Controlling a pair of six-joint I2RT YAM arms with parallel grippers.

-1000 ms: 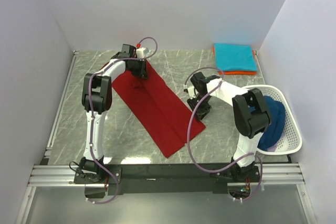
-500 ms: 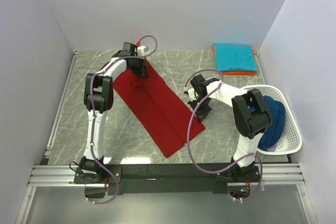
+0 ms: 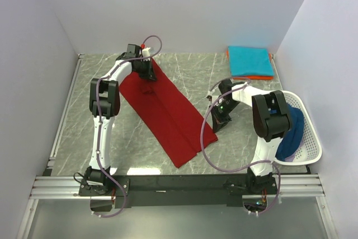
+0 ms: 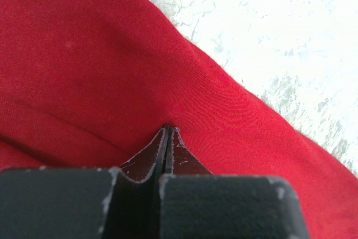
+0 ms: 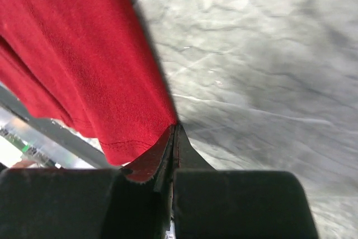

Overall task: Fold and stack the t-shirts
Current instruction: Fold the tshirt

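Near edge: the two arm bases are bolted side by side, and the grey marble table (image 3: 128, 144) runs away from me beyond them.
Dark red t-shirt (image 3: 168, 113): I see it folded into a long strip that lies slantwise on the table, with one end near and central and the other far and to the left.
Right gripper (image 5: 174, 130): it sits at the right-hand side of the strip's near half. In my right wrist view the fingers are pressed together with a stitched hem corner of the dark red t-shirt pinched between them. The cloth drapes away to the left over the marble.
White mesh basket (image 3: 312, 130): it stands at the right edge of the table, just right of the right arm.
Navy blue t-shirt (image 3: 293, 132): it lies bunched inside the basket and is partly hidden by the arm.
Left gripper (image 4: 168, 132): it is down on the strip's far left end. The fingers are closed tight and nip a small fold of the dark red t-shirt close to its edge.
Teal t-shirt (image 3: 250, 61): it lies folded square in the far right corner.
Orange t-shirt (image 3: 253, 77): it lies under the teal one, and only its edges show.
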